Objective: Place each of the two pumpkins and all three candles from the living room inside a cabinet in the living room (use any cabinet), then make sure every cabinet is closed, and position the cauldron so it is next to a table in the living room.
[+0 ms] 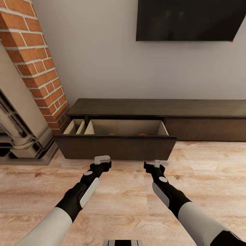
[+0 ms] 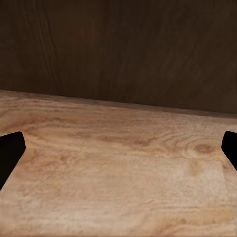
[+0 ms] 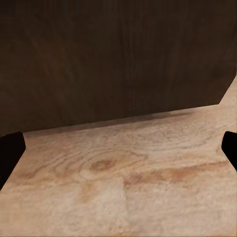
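Dark brown wood fills the scene ahead: the cabinet (image 1: 160,112) stands against the wall under a wall-mounted TV (image 1: 189,19), with its left drawer (image 1: 116,145) pulled out over the wooden floor (image 1: 130,208). Inside the pale drawer, two slivers of orange peek just over the front panel, which I take to be the pumpkins (image 1: 142,134); too little shows to be sure. No candles can be made out from this angle, since the front panel hides most of the drawer's inside. The left claw (image 1: 102,160) and the right claw (image 1: 160,164) hover just before the drawer front, both spread wide and holding nothing, as each wrist view shows fingertips far apart at the edges. By my reckoning the pumpkins are stowed, the candles' state is unknown, and the drawer is left to shut, then the cauldron to place beside a table
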`<state>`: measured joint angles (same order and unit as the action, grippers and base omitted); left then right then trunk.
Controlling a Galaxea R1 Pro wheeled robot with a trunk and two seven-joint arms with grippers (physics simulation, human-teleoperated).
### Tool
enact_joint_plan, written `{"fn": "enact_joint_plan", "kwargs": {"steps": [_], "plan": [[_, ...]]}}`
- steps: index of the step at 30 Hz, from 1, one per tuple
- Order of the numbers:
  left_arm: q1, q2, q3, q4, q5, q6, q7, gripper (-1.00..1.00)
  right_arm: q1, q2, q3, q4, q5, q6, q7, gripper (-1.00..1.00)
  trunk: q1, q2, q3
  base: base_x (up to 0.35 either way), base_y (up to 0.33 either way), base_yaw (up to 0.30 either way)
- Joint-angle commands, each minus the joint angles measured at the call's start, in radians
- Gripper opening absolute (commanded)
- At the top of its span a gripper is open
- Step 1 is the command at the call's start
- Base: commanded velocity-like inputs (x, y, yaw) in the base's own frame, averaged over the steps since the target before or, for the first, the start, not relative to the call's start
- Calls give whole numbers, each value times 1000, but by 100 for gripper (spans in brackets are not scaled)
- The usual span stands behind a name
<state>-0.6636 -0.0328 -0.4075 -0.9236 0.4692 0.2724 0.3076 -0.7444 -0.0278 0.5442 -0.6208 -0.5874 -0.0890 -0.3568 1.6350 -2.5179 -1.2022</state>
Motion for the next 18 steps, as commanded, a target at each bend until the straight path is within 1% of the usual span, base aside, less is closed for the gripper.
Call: {"fn": "enact_joint_plan", "kwargs": {"steps": [1,18], "plan": [[-1,1,-3,-1,9,2,8,100,-1,-1,8,-1,-11,-6,-7,100,0,0,-1,249,164,0],[-1,1,-1,-1,10,2,7,100,-1,-1,8,-1,-10,-6,-7,100,0,0,-1,263,169,0]]}}
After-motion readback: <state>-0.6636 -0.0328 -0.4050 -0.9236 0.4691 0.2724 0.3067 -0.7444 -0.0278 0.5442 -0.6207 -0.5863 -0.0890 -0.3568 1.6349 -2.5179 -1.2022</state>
